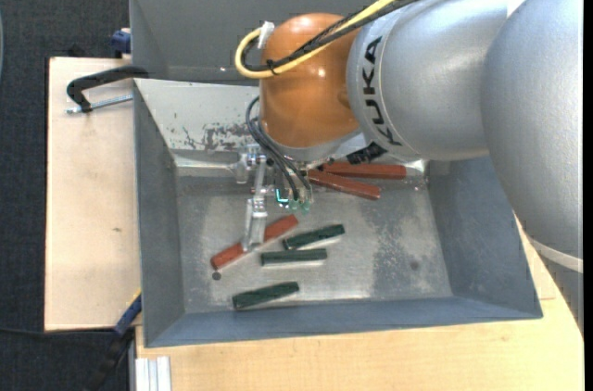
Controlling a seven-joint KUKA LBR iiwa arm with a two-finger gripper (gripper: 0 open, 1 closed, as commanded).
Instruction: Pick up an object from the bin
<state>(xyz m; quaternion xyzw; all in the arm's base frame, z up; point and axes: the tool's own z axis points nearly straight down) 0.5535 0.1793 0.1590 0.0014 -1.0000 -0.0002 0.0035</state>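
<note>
The scene is taken by a single camera set above the grey metal bin [408, 259] and tilted somewhat to one side, so that the far wall is shown more fully than the near one; the bin is framed closely, spanning most of the width; the arm [445, 74] is seen entering from the right, large before the lens.
</note>
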